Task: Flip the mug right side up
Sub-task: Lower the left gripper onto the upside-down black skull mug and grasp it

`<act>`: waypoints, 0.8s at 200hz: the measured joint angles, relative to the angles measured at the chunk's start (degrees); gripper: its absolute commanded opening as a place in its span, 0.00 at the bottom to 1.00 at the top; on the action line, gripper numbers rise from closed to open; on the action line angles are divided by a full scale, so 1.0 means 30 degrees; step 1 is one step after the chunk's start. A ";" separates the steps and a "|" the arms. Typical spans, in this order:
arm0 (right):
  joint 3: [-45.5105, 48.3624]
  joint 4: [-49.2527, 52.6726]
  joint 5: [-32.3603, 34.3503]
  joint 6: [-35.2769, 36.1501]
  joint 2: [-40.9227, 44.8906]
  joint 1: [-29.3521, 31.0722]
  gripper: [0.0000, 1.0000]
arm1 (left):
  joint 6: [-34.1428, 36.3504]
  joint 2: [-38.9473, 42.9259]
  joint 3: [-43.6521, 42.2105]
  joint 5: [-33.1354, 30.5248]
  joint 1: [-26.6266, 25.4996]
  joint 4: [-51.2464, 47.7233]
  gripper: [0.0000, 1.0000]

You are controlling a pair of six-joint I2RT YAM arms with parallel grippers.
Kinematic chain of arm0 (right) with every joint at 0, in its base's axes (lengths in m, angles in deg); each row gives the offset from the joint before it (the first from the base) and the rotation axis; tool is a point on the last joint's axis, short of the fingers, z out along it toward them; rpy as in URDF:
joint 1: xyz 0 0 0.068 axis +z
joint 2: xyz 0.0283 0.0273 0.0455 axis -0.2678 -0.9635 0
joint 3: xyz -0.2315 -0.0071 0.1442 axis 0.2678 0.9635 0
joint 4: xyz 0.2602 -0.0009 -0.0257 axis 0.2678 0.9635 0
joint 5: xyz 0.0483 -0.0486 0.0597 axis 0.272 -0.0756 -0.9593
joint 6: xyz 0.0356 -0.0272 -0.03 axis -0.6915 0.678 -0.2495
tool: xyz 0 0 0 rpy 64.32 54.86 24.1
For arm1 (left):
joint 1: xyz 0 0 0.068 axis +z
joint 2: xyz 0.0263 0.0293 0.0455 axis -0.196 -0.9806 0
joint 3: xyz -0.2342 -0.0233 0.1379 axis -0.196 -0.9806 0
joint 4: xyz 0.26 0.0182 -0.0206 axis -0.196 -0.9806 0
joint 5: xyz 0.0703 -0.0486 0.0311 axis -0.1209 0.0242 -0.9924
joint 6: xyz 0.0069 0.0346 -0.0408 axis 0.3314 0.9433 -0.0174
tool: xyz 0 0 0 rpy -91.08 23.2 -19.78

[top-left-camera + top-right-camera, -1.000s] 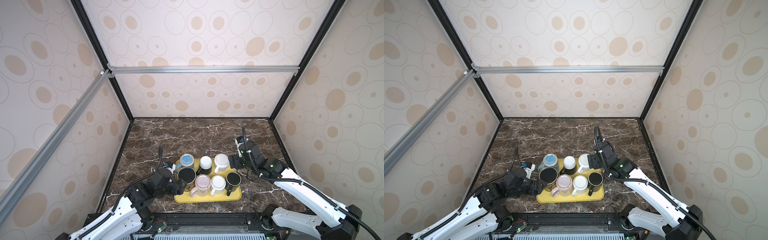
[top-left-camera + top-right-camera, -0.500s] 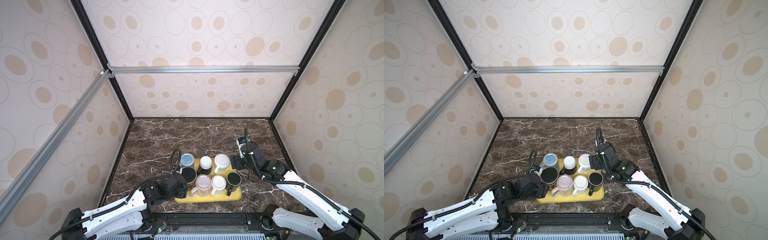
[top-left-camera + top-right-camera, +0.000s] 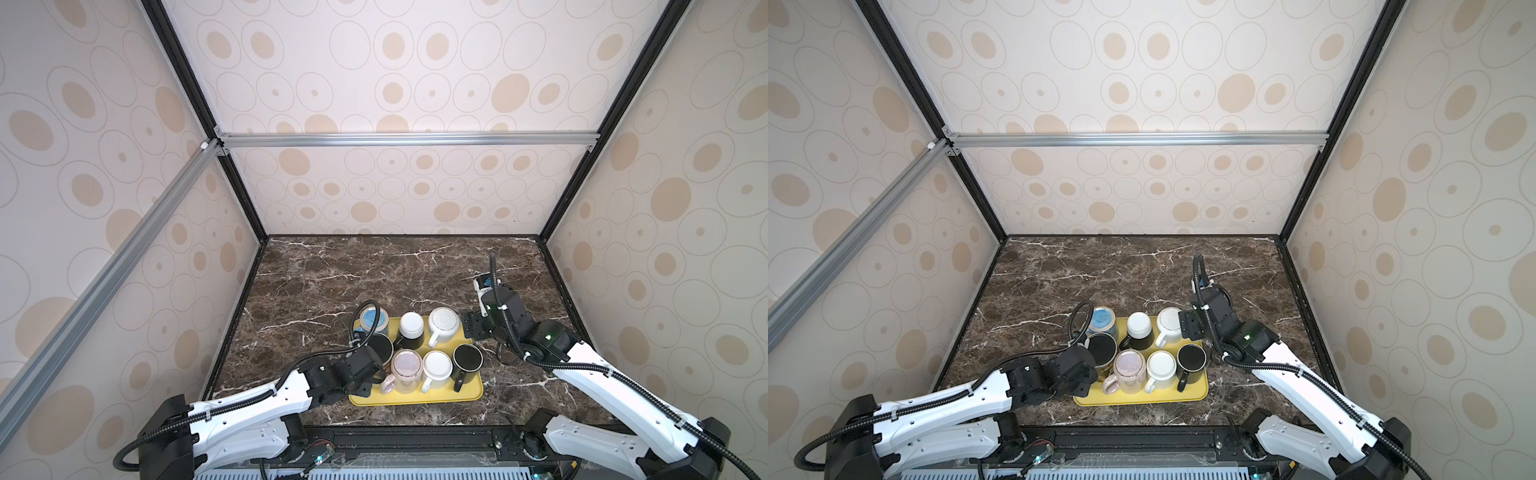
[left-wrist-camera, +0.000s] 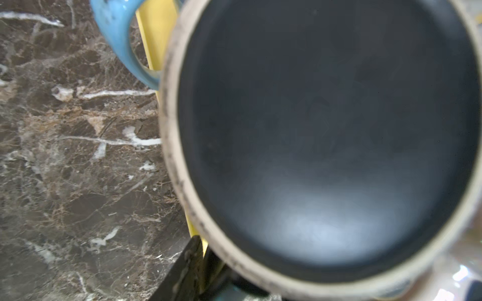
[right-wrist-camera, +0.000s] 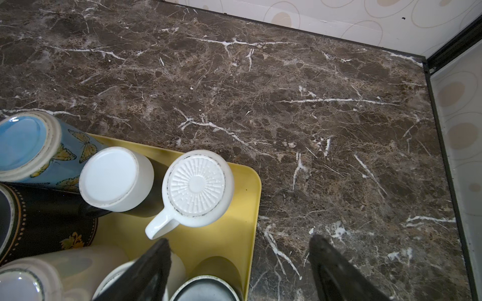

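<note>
**Top views:** the inverted white mug [image 3: 444, 323] sat at the far right corner of the yellow tray [image 3: 415, 399].
**Left wrist:** the left gripper [image 4: 206, 276] was beside a dark-lined mug [image 4: 326, 130]; I couldn't tell its closure.
**Right wrist:** the right gripper [image 5: 240, 239] hung open near the white mug. I judged the mug glazed, slippery and breakable, and its handle [image 5: 161, 224] the best hold.

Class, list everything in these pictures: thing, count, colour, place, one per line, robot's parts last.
table: one, brown marble, cell floor
tray: one, yellow, front centre of table
butterfly mug: one, blue, tray's back left
white-based mug: one, black and white, back middle
ribbed-base mug: one, white, back right
cream-rimmed mug: one, dark, left middle
pink mug: one, pink, front left
white mug: one, white, front middle
black mug: one, black, front right
walls: three, cream with tan spots, around table
left arm, right arm: two, white and black, from the front
left pincer: one, black, beside cream-rimmed mug
right pincer: one, black, open, over tray's back right edge
</note>
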 measured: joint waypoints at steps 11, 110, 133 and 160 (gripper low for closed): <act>0.0080 -0.0066 -0.0007 -0.0022 0.0007 0.0000 0.84 | 0.0007 -0.0291 0.0051 -0.0087 0.0000 -0.0058 0.41; 0.0554 -0.0233 -0.0029 -0.0372 0.0692 0.0000 0.83 | 0.0328 -0.1428 0.0656 -0.0372 -0.0117 -0.0277 0.36; 0.0641 -0.0240 -0.0022 -0.0437 0.0750 0.0000 0.83 | 0.0452 -0.1639 0.0699 -0.0605 -0.0117 -0.0270 0.42; 0.0758 -0.0299 -0.0029 -0.0510 0.0750 0.0000 0.82 | 0.0488 -0.2018 0.0707 -0.0729 -0.0117 -0.0270 0.37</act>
